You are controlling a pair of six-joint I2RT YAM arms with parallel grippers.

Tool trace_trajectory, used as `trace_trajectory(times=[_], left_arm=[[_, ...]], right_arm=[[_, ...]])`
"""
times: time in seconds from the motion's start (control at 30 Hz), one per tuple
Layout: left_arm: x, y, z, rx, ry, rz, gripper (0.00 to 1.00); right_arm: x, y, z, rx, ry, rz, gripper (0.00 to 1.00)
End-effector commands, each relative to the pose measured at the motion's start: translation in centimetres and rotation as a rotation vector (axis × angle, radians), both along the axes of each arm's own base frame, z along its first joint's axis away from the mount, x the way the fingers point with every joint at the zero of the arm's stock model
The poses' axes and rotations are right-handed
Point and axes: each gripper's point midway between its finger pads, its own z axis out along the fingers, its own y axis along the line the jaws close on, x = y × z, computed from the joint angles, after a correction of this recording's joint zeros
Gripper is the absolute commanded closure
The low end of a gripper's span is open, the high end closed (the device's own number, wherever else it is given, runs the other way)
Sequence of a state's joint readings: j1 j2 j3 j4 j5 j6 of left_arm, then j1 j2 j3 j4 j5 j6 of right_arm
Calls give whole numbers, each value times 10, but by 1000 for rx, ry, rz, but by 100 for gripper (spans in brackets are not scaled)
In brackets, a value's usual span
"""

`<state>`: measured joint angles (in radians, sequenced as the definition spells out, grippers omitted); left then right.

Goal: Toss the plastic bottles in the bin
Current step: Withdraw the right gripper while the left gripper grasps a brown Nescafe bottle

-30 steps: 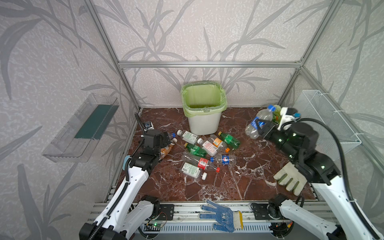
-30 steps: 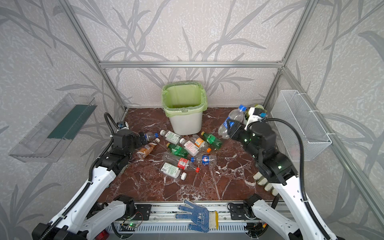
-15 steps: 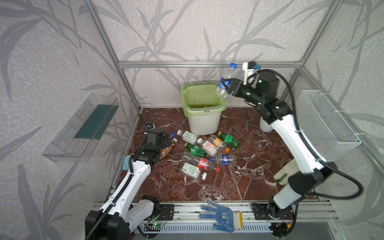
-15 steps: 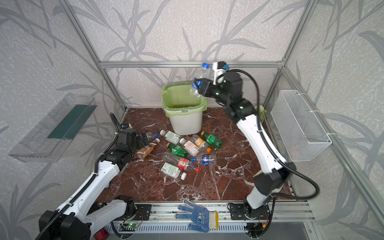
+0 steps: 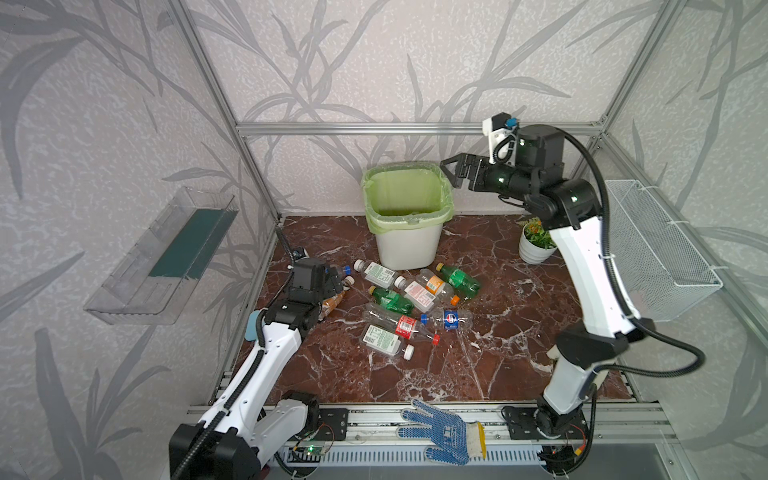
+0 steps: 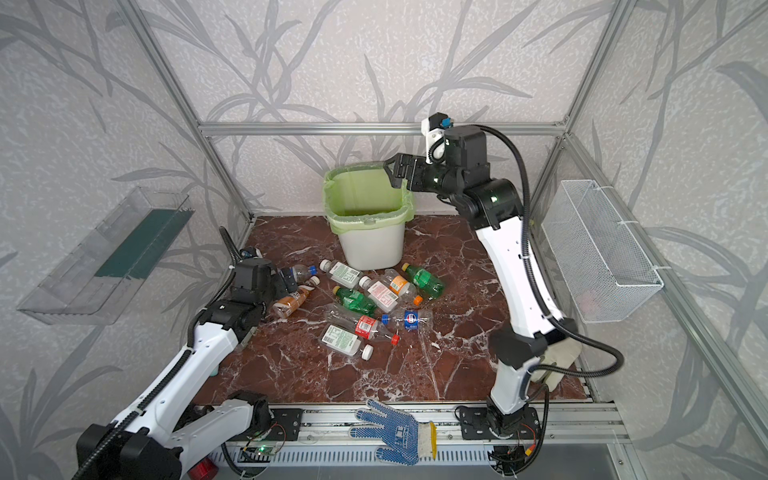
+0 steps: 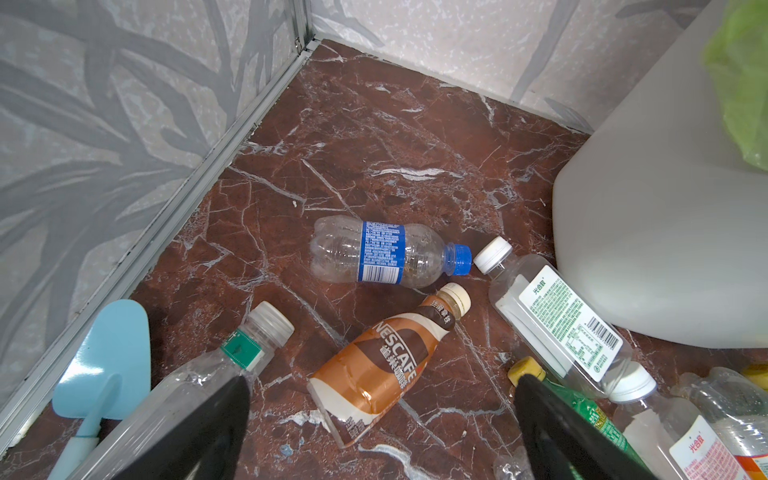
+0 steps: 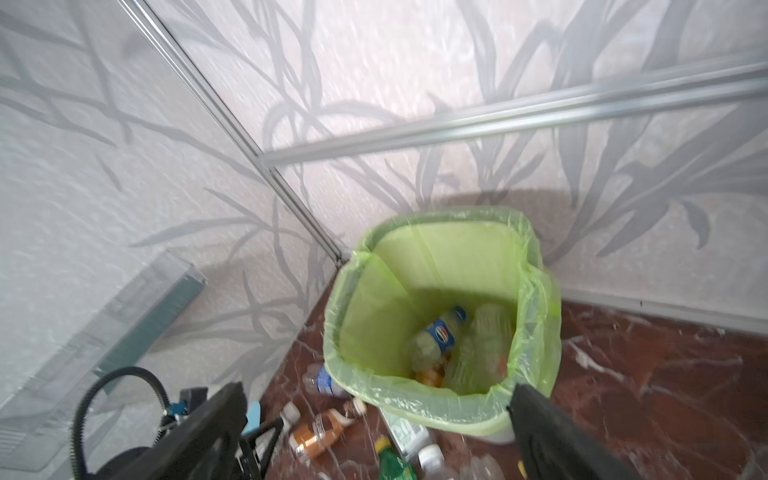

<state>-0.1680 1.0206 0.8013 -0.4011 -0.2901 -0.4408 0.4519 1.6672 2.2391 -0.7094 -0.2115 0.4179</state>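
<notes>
**Inspector:** Where do the plastic bottles stand?

**Assessor:** In two lots. Several lie at the bottom of the bin, a blue-labelled one uppermost in the right wrist view. Roughly ten more lie on their sides on the worktop, bunched just in front of the bin. None is upright.

**Inspector:** The right gripper?

**Assessor:** Held high, just beside the bin's right rim, looking down into the opening. Its jaws are spread wide with nothing between them. I judge a drop to be complete on that side.

**Inspector:** And the left gripper?

**Assessor:** Low over the left edge of the pile. Its jaws are fully apart and empty, set either side of a brown coffee bottle. A clear bottle with a blue label lies just beyond it. Whether the jaws touch anything, I cannot tell.

**Inspector:** Step in hand?

**Assessor:** In my judgement, the left arm is lining up a pick on the coffee bottle. That calls for a short descent, closing across the body rather than the tapered neck, then a lift clear of the bin's rim. The right arm needs to come down to the pile for its own pick.

**Inspector:** Anything else?

**Assessor:** A potted plant right of the bin, and a blue glove on the front rail. Neither concerns the task.
</notes>
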Motion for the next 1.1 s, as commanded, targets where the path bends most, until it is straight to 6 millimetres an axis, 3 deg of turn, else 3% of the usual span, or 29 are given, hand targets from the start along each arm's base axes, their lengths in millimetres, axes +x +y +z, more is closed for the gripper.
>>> trace_trajectory(times=[0.0, 0.23, 0.4, 0.57, 0.8, 1.07], left_arm=[[-2, 8, 7, 26, 13, 32, 1], [13, 3, 1, 70, 91, -23, 1], [15, -2, -28, 120, 227, -101, 1], [18, -9, -57, 159, 438, -199, 8], [24, -10, -83, 237, 674, -312, 15], [29, -14, -111, 264, 799, -397, 20]], right_arm=[[11, -8, 0, 89, -116, -45, 1], [-1, -36, -46, 129, -102, -37, 1], [-11, -68, -91, 155, -33, -80, 1], [-15, -101, -155, 201, 117, -145, 1], [-34, -126, -230, 217, 277, -184, 1], [-54, -156, -281, 235, 383, -250, 1]])
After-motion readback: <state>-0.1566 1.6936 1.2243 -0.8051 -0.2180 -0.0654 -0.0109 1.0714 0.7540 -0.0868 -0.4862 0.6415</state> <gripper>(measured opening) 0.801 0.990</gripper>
